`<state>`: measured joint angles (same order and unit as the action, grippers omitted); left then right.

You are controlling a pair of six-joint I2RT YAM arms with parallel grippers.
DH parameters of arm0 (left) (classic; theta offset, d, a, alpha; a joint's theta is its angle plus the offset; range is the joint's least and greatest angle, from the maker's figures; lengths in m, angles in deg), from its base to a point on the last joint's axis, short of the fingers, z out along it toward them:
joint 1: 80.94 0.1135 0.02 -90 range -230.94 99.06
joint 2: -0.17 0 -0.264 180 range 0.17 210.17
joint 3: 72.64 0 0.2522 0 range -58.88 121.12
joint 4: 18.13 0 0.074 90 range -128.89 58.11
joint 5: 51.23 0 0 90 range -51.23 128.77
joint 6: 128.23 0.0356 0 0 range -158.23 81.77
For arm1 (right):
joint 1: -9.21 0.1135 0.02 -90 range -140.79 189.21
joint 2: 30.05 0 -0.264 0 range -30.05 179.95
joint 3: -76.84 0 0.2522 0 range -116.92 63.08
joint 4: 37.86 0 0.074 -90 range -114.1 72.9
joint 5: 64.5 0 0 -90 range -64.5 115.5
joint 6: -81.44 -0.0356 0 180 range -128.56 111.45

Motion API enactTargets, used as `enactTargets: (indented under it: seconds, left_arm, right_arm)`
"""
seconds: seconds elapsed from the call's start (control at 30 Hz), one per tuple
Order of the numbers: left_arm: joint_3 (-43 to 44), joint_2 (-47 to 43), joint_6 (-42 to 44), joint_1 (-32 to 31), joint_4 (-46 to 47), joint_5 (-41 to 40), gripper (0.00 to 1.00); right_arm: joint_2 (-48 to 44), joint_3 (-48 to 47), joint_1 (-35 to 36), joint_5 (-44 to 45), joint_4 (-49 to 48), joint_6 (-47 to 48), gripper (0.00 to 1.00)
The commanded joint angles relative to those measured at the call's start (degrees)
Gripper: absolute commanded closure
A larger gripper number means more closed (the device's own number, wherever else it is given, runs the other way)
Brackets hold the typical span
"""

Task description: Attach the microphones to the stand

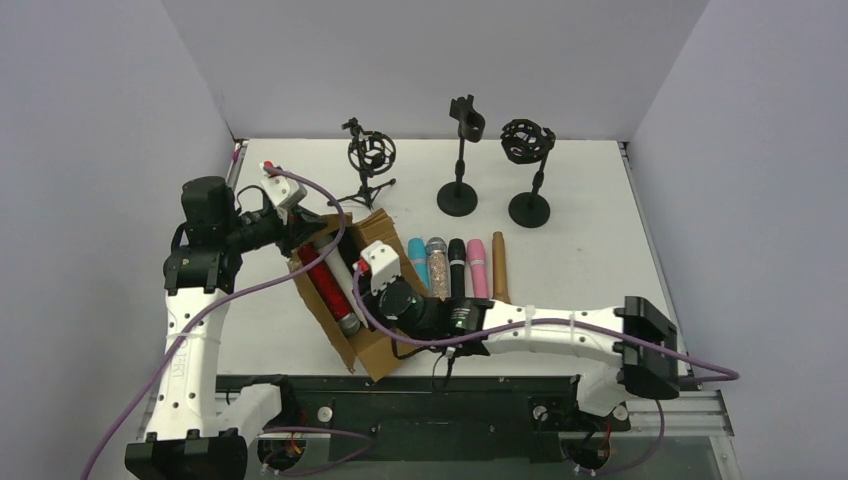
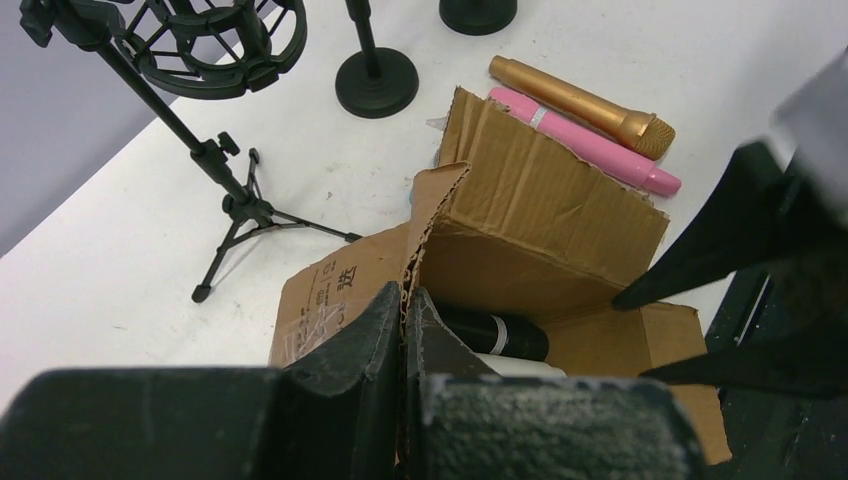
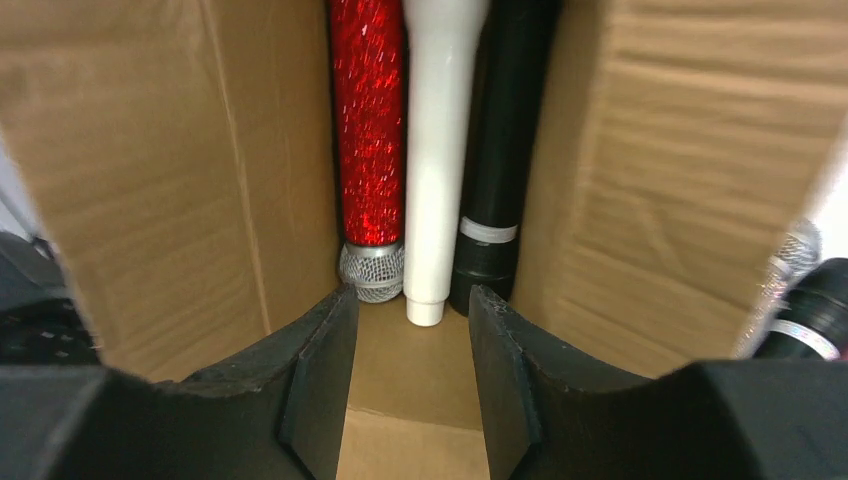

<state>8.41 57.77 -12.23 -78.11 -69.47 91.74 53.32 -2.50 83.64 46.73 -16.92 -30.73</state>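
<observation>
Looking down the right wrist view, the right end effector (image 3: 412, 300) is poked into the open end of the cardboard box (image 3: 150, 150), jaws roughly half apart and nothing between them. The white mic (image 3: 435, 150) sits dead ahead at 12 o'clock with its plain end nearest the fingertips. Its long axis runs 12 to 6, so it's basically in line with the approach. It's sandwiched tight though: the red glitter mic (image 3: 368, 130) is right against it at 9 o'clock and the black mic (image 3: 505, 130) at 3. My read is that the gap lines up on the white one, but the neighbours leave the fingers hardly any room. From overhead the right arm lies low along the near edge, reaching toward 9 o'clock, and it's clearly the nearer arm. The left end effector (image 2: 405, 310) is pressed shut right at the box's torn far edge, and I can't tell if it's actually pinching cardboard. The stands (image 1: 462, 150) sit at 12 o'clock on the table (image 1: 600, 220), none with a mic in it.
</observation>
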Motion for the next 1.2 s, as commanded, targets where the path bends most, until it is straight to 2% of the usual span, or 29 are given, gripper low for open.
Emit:
enactTargets:
  seconds: [0.0, 0.13, 0.33, 0.8, 1.0, 1.1, 1.17]
  left_arm:
    - [1.0, -2.0, -0.1, 0.4, 2.3, 3.0, 1.0]
    - [0.8, -2.1, -0.8, 0.3, 2.6, 3.4, 1.0]
    - [0.7, -2.2, -0.4, 0.0, 2.8, 4.1, 1.0]
    - [1.6, -2.0, 2.9, -2.2, 1.7, 4.6, 1.0]
    - [1.5, -1.9, 3.7, -2.4, 2.2, 4.5, 1.0]
    - [1.3, -2.0, 4.0, -2.4, 2.5, 4.3, 1.0]
    - [1.2, -2.0, 4.5, -2.3, 2.3, 4.1, 1.0]
  right_arm:
    - [6.7, -3.1, 1.0, 1.0, -9.0, 6.4, 0.59]
    - [13.8, -6.8, -0.7, -1.7, -9.5, 6.5, 0.6]
    - [19.4, -9.5, -2.2, -1.4, -11.6, 7.6, 0.6]
    - [28.0, -14.8, -4.3, -4.7, -12.4, 7.0, 0.58]
    - [30.7, -15.4, -4.4, -4.7, -12.5, 6.2, 0.61]
    - [30.0, -14.0, -4.5, -4.6, -13.5, 6.2, 0.69]
    - [28.7, -12.7, -4.8, -4.6, -14.8, 6.0, 0.8]
